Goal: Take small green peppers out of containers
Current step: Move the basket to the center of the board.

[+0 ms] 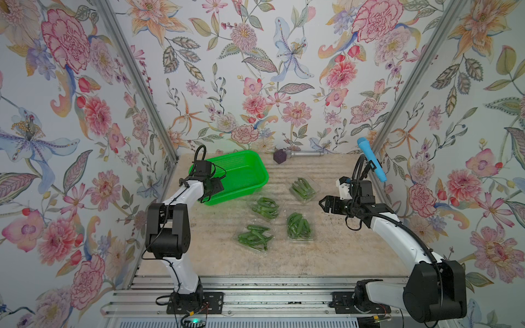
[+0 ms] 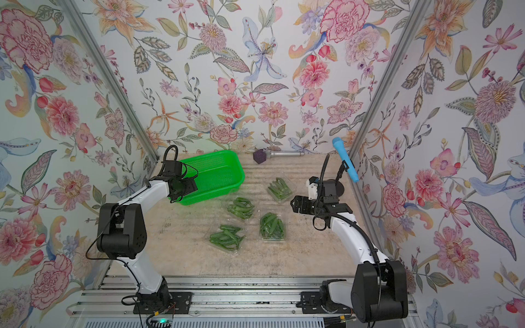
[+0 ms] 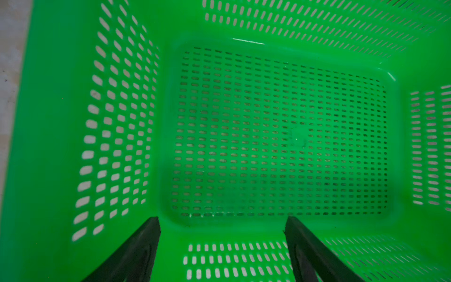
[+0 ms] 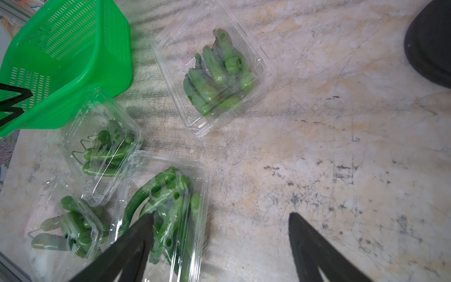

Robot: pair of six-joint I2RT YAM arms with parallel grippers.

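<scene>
Several clear containers lie shut on the table's middle, each full of small green peppers: one at the back right [image 1: 303,189], one beside the basket [image 1: 265,208], one front right [image 1: 299,226] and one front left [image 1: 254,238]. Both top views show them. My left gripper [image 3: 222,219] hangs open over the green basket's near left corner [image 1: 214,187], holding nothing. My right gripper [image 1: 324,204] hovers open to the right of the containers, above bare table. In the right wrist view it [image 4: 220,216] stands beside the nearest container [image 4: 166,207], and one finger overlaps that box.
The bright green perforated basket [image 1: 241,170] sits at the back left with nothing in it [image 3: 268,122]. A purple cube [image 1: 279,156] and a silver cylinder [image 1: 306,154] lie along the back wall. A blue microphone [image 1: 372,160] on a black stand rises at the right wall.
</scene>
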